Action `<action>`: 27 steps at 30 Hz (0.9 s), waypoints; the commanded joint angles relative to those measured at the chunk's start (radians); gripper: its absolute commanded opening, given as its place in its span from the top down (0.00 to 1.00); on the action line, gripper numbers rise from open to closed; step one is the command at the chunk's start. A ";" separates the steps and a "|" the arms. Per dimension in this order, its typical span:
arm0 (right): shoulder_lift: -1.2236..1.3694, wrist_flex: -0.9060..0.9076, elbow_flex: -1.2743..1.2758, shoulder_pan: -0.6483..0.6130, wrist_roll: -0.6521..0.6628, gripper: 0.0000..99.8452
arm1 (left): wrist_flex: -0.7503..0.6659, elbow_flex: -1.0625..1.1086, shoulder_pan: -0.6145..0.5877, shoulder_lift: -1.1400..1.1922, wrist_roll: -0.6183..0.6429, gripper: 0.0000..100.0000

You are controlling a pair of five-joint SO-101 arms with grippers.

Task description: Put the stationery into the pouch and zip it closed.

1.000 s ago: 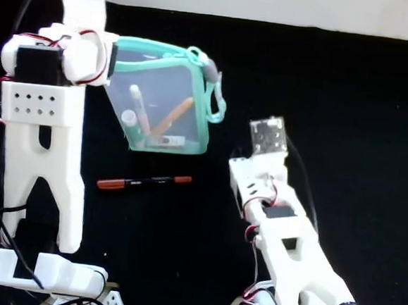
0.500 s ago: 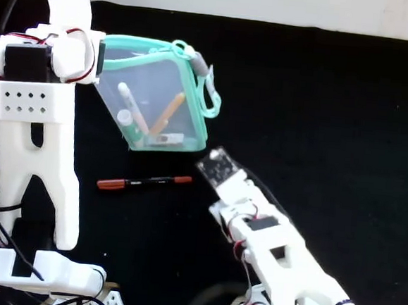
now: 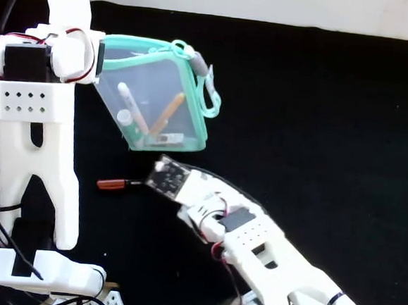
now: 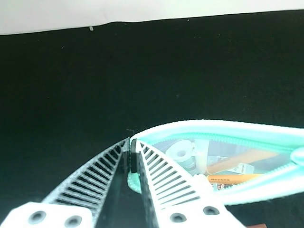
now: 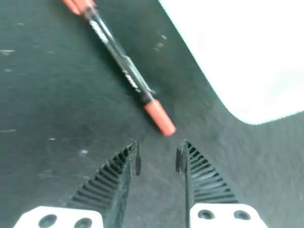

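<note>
An overhead camera looked down across the table [image 3: 335,99]; both wrist cameras sat close, the left sharing the pouch [image 4: 228,135], the right the pen [image 5: 124,72].

The pouch [image 3: 159,99], upper left in the high view, has clear glossy plastic walls and a mint cloth zip band. The pen [image 3: 113,183] below it is smooth shiny plastic, with a black barrel and an orange-red cap. The table [image 3: 334,120] is matt black and faintly grainy. The left arm [image 3: 38,146] and right arm [image 3: 273,257] are matt white plastic. The right gripper [image 5: 159,159] has ribbed fingers [image 5: 111,178], as does the left gripper [image 4: 131,145].
</note>
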 commanded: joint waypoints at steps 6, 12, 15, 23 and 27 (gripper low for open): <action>0.091 -0.012 -0.120 -0.122 0.153 0.75 | 0.012 0.038 -0.028 0.102 0.008 0.99; 0.318 -0.013 -0.271 -0.133 0.224 0.75 | 0.012 0.038 -0.030 0.099 0.008 0.99; 0.417 -0.030 -0.378 -0.133 0.232 0.75 | 0.009 0.038 -0.030 0.102 0.008 0.99; 0.619 -0.030 -0.573 -0.214 0.232 0.75 | 0.008 0.039 -0.030 0.104 0.006 0.99; 0.687 -0.030 -0.627 -0.246 0.233 0.75 | 0.008 0.039 -0.030 0.104 0.006 0.99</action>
